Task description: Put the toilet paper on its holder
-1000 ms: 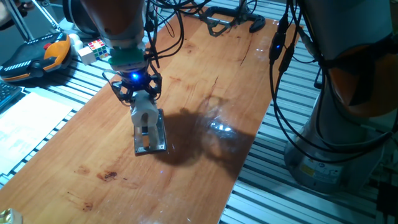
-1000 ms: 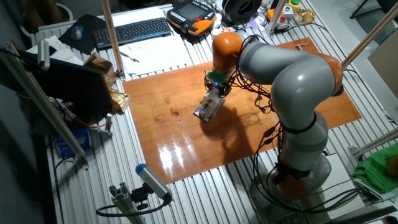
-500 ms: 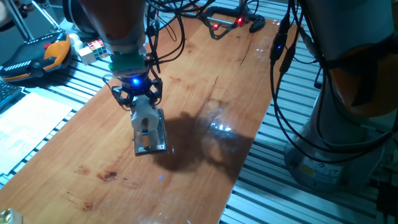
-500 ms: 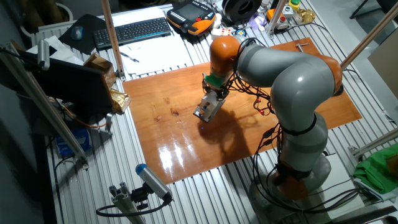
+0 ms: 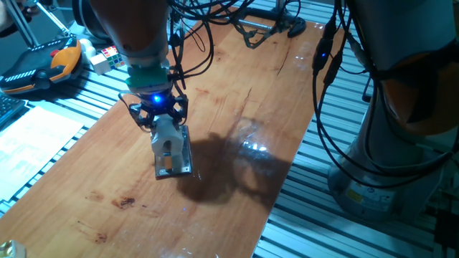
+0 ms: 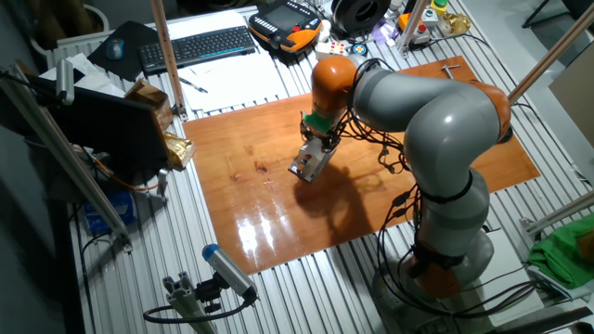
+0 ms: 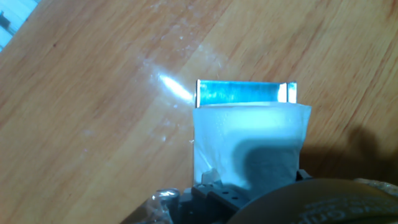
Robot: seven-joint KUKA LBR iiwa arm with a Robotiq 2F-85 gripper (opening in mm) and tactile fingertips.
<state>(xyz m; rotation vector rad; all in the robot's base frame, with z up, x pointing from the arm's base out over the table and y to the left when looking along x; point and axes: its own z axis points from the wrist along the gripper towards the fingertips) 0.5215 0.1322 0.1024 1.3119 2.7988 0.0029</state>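
Placement step is being judged as in hand: the toilet paper (image 5: 167, 135) is being pinched by the gripper (image 5: 161, 120) fingers, directly over the holder (image 5: 175, 161) on the bench (image 5: 237, 107). Roll's long axis is running level across the fingers. Peg is being hidden. Next: core alignment with peg, then lowering.

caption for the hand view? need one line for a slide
Small white cylindrical toilet paper roll sits in the lower middle of the hand view, directly over the flat grey metal holder plate on the wooden table.
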